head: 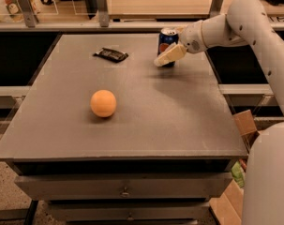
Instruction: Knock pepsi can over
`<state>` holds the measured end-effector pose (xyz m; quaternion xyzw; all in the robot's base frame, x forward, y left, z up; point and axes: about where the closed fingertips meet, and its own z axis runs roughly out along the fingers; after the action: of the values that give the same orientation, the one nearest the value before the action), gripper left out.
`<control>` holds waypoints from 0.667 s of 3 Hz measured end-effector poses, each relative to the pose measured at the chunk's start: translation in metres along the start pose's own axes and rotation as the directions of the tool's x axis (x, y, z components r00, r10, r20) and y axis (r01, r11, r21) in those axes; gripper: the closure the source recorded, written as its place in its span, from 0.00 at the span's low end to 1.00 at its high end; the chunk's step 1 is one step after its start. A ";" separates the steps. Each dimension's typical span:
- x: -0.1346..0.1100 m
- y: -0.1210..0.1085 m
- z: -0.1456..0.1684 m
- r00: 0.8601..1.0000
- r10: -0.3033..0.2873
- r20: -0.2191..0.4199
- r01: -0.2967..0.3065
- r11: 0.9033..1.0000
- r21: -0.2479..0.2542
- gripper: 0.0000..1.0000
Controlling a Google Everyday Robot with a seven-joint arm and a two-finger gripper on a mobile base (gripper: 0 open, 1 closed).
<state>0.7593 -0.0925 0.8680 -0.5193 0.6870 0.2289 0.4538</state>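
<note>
Gripper (167, 57), mostly open, low against upright pepsi can (168, 37) on tabletop (179, 116).

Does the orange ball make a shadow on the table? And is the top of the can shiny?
Camera view: yes, the orange ball leaves a soft dark shadow on the table just beneath it. Camera view: the pepsi can shows a pale, bright rim on top, and the gripper sits right in front of its lower part.

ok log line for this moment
can: upright | pincer: at can's lower front | ball: nearer camera, left | wrapper: left of can
</note>
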 end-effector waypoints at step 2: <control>-0.010 -0.002 0.004 0.995 0.011 0.103 -0.008 0.999 -0.033 0.64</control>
<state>0.7637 -0.0850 0.8753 -0.5109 0.6614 0.2684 0.4791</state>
